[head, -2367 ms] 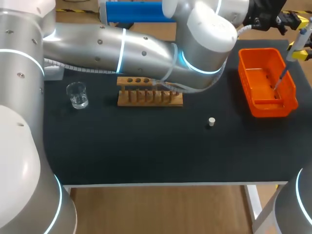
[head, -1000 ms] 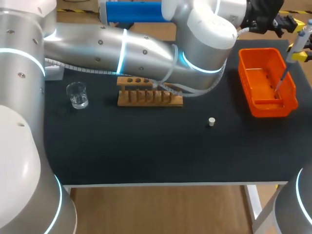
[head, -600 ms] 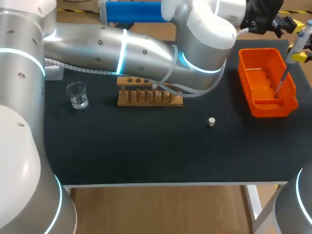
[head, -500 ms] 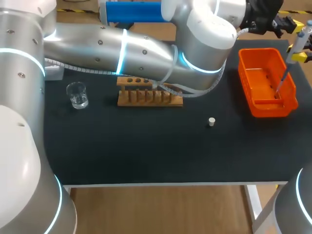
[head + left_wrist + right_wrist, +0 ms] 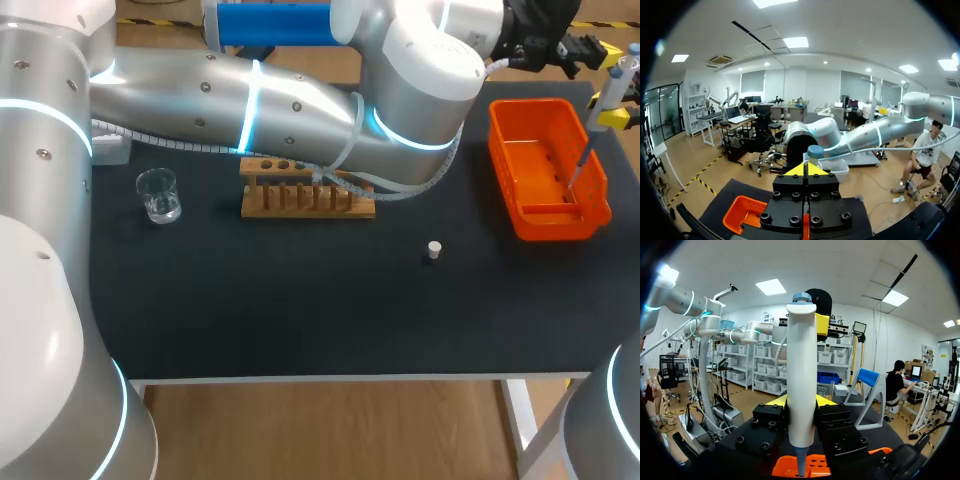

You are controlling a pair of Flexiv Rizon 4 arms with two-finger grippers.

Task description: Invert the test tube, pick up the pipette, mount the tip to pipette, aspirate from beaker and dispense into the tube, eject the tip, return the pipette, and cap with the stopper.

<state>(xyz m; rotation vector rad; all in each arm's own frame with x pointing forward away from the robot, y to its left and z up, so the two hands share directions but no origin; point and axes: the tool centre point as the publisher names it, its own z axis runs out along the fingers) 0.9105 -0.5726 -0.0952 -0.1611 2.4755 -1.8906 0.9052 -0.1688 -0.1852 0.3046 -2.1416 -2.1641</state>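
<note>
My right gripper (image 5: 610, 108) is shut on the white pipette (image 5: 618, 82) at the table's far right, holding it upright. Its thin lower end (image 5: 577, 170) points down into the orange bin (image 5: 520, 215). In the right wrist view the pipette (image 5: 801, 385) stands between the yellow fingertips (image 5: 778, 401). My left arm reaches across the back, and its shut gripper (image 5: 588, 44) is at the pipette's blue button (image 5: 815, 151). The wooden rack (image 5: 307, 198), the glass beaker (image 5: 158, 194) and the white stopper (image 5: 434, 249) stand on the black mat.
My left arm's elbow and cable hang over the rack's back right. The orange bin (image 5: 742, 214) lies close to the table's right edge. A white block (image 5: 110, 150) sits at the mat's far left edge.
The left gripper has shifted slightly at the pipette's top. The pipette stays over the bin, barely moved. The rack, the beaker and the stopper are where they were.
</note>
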